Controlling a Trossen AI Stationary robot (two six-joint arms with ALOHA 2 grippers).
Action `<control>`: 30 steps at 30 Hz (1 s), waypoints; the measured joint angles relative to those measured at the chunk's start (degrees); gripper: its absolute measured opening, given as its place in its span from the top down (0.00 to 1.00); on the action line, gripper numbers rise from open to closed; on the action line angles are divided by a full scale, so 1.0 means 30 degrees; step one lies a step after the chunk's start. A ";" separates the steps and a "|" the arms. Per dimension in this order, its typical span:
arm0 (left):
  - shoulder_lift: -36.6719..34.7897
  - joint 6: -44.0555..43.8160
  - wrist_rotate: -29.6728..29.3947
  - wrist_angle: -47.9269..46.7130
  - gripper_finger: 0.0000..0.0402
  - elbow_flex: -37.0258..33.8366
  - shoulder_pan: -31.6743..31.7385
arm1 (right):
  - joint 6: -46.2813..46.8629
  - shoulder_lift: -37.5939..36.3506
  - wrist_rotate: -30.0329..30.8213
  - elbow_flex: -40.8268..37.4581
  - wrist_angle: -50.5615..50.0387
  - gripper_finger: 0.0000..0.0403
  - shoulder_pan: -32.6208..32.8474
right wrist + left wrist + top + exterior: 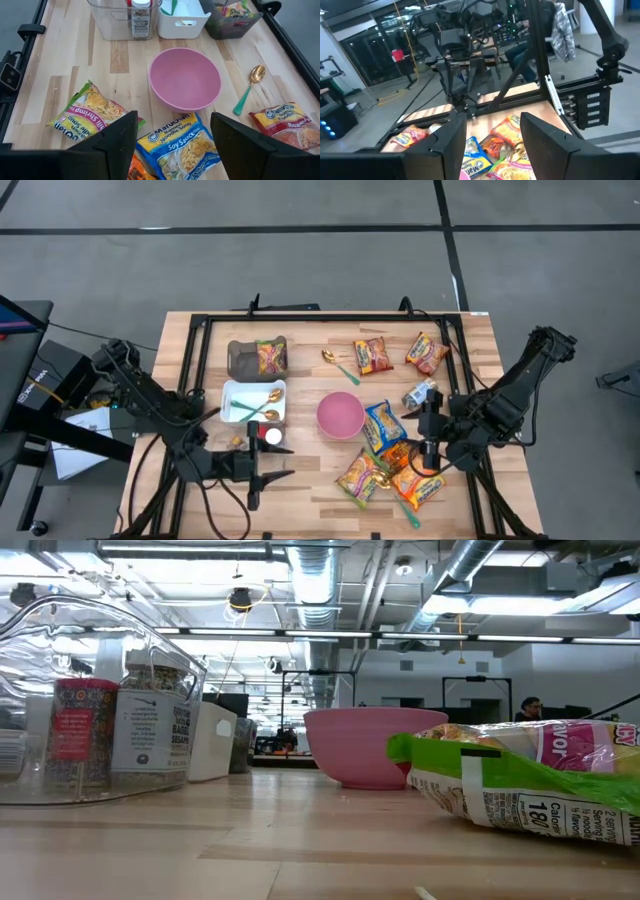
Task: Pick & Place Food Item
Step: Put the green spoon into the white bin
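Several instant noodle packets lie flat on the wooden table: a blue soy sauce packet (180, 147) (383, 425), a green-edged shrimp packet (92, 115) (362, 477), an orange one (415, 485) and two red ones at the far side (372, 356) (427, 352). A pink bowl (340, 415) (185, 77) stands mid-table. My right gripper (175, 145) (408, 430) is open and empty, hovering over the blue packet. My left gripper (288, 463) (492, 145) is open and empty near the table's near-left side, beside the clear bin (255, 438).
A white bin (253, 402) holds two spoons, and a dark bin (258, 358) holds a noodle packet. The clear bin holds spice jars (140, 17). A gold spoon with a green handle (248, 90) lies right of the bowl. A black frame (330, 318) rims the table.
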 joint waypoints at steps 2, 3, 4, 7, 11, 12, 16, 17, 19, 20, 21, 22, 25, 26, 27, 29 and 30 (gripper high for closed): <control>0.0000 0.0000 0.0000 0.0041 0.56 0.0000 -0.0007 | 0.0012 0.0000 0.0072 0.0000 -0.0005 0.40 -0.0007; 0.0000 0.0000 0.0007 -0.0011 0.56 0.0000 -0.0007 | 0.0012 0.0000 0.0067 0.0000 0.0000 0.40 -0.0007; 0.0000 -0.0005 0.0009 -0.0111 0.56 0.0000 -0.0007 | 0.0012 0.0000 0.0060 0.0000 0.0000 0.40 -0.0007; 0.0000 -0.0021 0.0015 -0.0248 0.56 -0.0007 -0.0007 | 0.0019 0.0000 0.0045 0.0000 0.0005 0.40 -0.0007; 0.0000 -0.0051 0.0019 -0.0512 0.57 -0.0007 -0.0007 | 0.0019 0.0000 0.0038 0.0000 0.0067 0.40 -0.0007; 0.0000 -0.0051 0.0018 -0.0609 0.57 -0.0007 -0.0007 | 0.0021 0.0000 0.0029 0.0000 0.0136 0.40 -0.0027; 0.0007 -0.0058 0.0029 -0.0809 0.57 -0.0015 -0.0015 | 0.0929 0.0000 -0.0021 0.0007 0.0571 0.40 -0.0131; 0.0007 -0.0058 0.0031 -0.0807 0.57 -0.0015 -0.0007 | 0.1464 0.0000 -0.0028 0.0007 0.0583 0.40 -0.0131; 0.0007 -0.0066 0.0036 -0.0809 0.57 -0.0015 -0.0007 | 0.2563 0.0132 -0.0137 0.0013 0.0558 0.40 -0.0131; 0.0007 -0.0066 0.0036 -0.0801 0.57 -0.0015 -0.0007 | 0.2990 0.0304 -0.0293 0.0015 0.0547 0.40 -0.0136; 0.0007 -0.0066 0.0036 -0.0801 0.57 -0.0015 -0.0007 | 0.3406 0.0555 -0.0583 0.0015 0.0477 0.40 -0.0138; 0.0007 -0.0066 0.0038 -0.0801 0.57 -0.0015 -0.0015 | 0.3735 0.0850 -0.0948 0.0015 0.0420 0.40 -0.0141; 0.0015 -0.0066 0.0080 -0.0801 0.57 -0.0015 -0.0015 | 0.4242 0.1822 -0.2321 0.0015 0.0466 0.40 -0.0253; 0.0015 -0.0066 0.0080 -0.0794 0.57 -0.0015 -0.0015 | 0.4383 0.2198 -0.2862 0.0018 0.0481 0.40 -0.0372; 0.0015 -0.0066 0.0077 -0.0794 0.58 -0.0015 -0.0015 | 0.4554 0.2578 -0.3380 0.0067 0.0422 0.40 -0.0566; 0.0015 -0.0040 0.0073 -0.0794 0.58 -0.0022 -0.0015 | 0.4815 0.3302 -0.4358 0.0237 0.0427 0.40 -0.0956; 0.0015 0.0084 0.0073 -0.0788 0.57 -0.0022 -0.0015 | 0.4979 0.3635 -0.4802 0.0357 0.0420 0.40 -0.1126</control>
